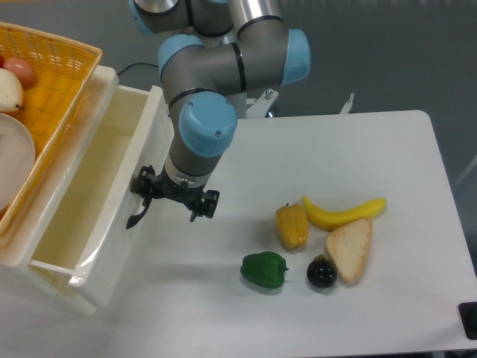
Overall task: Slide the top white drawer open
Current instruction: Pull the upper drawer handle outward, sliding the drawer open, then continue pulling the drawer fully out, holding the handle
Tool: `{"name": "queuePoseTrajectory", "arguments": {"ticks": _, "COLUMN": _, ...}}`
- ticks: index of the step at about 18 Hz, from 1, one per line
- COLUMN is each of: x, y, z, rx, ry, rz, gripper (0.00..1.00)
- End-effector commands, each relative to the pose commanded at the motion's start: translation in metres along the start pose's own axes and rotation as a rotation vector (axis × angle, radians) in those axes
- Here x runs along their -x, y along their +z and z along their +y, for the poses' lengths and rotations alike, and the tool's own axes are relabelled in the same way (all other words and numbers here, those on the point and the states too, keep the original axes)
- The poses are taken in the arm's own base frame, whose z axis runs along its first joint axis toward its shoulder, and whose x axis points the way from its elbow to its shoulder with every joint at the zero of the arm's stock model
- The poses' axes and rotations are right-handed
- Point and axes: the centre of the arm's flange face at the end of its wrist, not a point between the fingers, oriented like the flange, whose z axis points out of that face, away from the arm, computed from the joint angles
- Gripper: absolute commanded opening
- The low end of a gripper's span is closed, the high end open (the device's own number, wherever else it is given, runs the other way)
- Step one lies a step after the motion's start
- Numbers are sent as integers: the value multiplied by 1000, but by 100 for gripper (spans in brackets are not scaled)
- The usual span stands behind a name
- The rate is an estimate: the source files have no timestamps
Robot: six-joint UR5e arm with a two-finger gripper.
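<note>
Top white drawer [89,201] sits at left of frame, pulled out of the cabinet, cavity exposed & bare inside. Long axis runs from upper right to lower left; front panel faces right toward the table [358,149]. Black gripper finger at that front, curved. Gripper [176,195] is just beside the front panel, pointing down, arm [209,82] above it. Fingers are dark & seen from above, the claw is wide open, not closed on anything. Yellow woven basket [56,82] on the cabinet top w/ produce. On the table, close together: green pepper [264,269], yellow pepper [291,226], banana [344,212], bread slice [349,250], dark round fruit [321,273].
</note>
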Motion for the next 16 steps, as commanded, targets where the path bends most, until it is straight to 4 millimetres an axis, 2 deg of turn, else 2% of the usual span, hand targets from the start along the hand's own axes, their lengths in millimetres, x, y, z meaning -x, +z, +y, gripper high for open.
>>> {"name": "queuePoseTrajectory", "arguments": {"ticks": 5, "x": 21, "y": -4, "z": 3, "rx": -4, "ry": 24, "rz": 0, "gripper": 100}}
{"name": "queuePoseTrajectory", "arguments": {"ticks": 16, "x": 44, "y": -18, "z": 3, "rx": -27, "ry": 23, "rz": -10, "gripper": 100}}
